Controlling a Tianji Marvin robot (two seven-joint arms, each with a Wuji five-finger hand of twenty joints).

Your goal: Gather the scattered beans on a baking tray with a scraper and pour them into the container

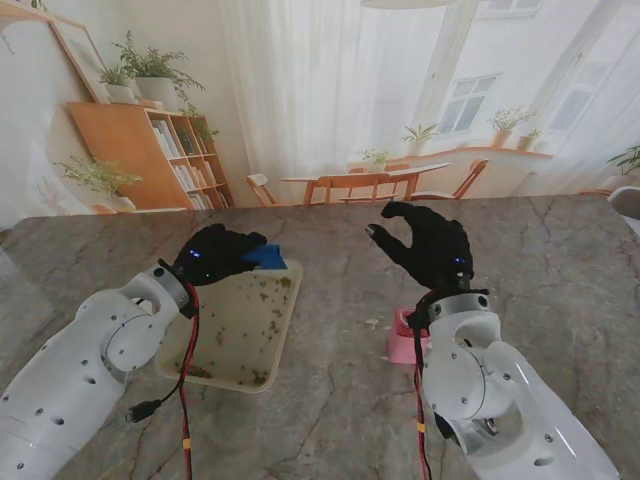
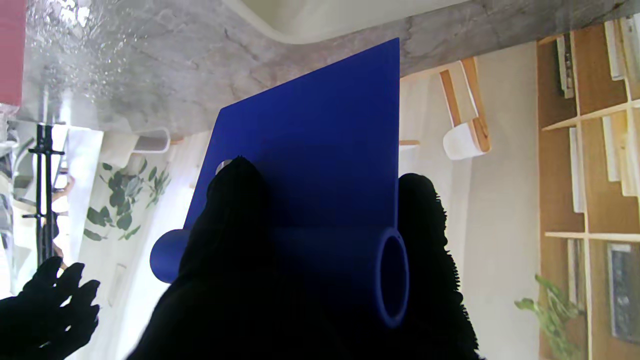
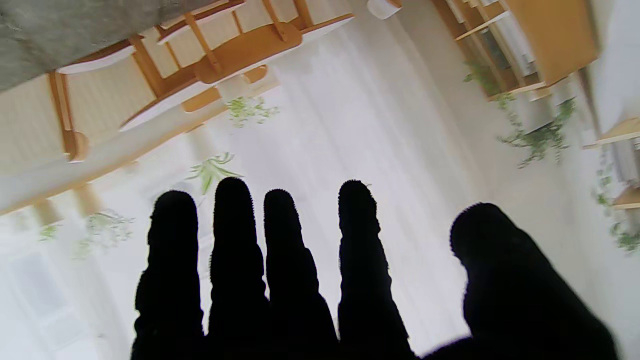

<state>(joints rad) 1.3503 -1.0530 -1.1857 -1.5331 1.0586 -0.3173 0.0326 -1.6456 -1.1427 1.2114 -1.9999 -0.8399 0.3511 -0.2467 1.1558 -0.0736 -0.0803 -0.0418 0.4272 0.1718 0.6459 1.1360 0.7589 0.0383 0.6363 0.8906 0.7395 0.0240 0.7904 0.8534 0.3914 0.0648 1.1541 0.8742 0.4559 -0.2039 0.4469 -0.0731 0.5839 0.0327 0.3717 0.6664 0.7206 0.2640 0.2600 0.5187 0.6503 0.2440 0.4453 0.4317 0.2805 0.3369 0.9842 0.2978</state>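
Stand view: nearest me sat the pink container (image 1: 403,340), then the tray (image 1: 243,325) of scattered beans (image 1: 268,295). Left hand (image 1: 213,255) clamped the scraper (image 1: 267,257), a light, stiff blade best held by its tubular handle. Farthest, right hand (image 1: 430,245) hung spread, empty.

L hand (image 1: 215,254) grips scraper (image 1: 268,257) – over tray (image 1: 235,350).

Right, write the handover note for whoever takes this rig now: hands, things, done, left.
Left hand: shut on the blue scraper, at the far end of the baking tray.
Right hand: open, empty, raised over the table.
Beans lie scattered across the tray, some at its near edge.
Pink container sits beside the right arm, partly hidden.
Done: scraper picked up.
Left: gather the beans, pour them in.
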